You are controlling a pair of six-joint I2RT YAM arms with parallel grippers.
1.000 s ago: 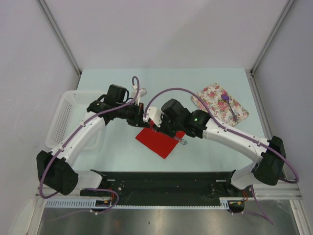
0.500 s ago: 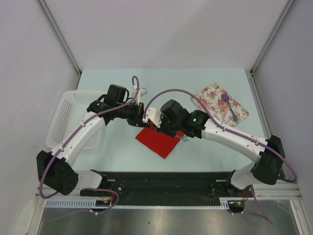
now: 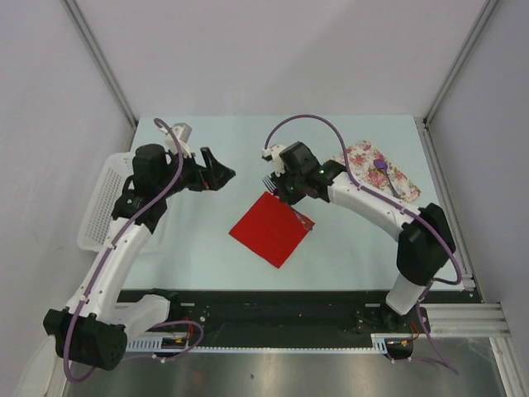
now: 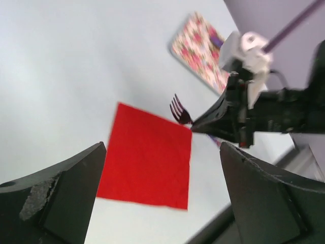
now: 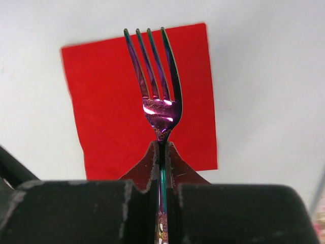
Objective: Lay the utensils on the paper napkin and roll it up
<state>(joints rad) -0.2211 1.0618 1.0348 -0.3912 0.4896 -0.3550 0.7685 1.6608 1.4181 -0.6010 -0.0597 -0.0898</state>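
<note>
The red paper napkin [image 3: 270,231] lies flat on the table in front of both arms. My right gripper [image 3: 278,187] is shut on the pink-purple fork [image 5: 157,96] at its neck and holds it in the air above the napkin's [image 5: 101,101] far corner, tines pointing away from the wrist. Off to the left my left gripper [image 3: 220,175] is open and holds nothing, facing the napkin [image 4: 147,162] and the fork [image 4: 177,109]. The spoon [image 3: 385,178] lies on the floral cloth.
The floral cloth [image 3: 364,157] sits at the back right of the table. A white plastic basket [image 3: 101,198] stands at the left edge, beside the left arm. Grey walls close off the table's far and side edges.
My left gripper has opened and drawn back to the left, away from the fork. My right gripper has closed on the fork and carried it slightly farther back, uncovering the napkin.
</note>
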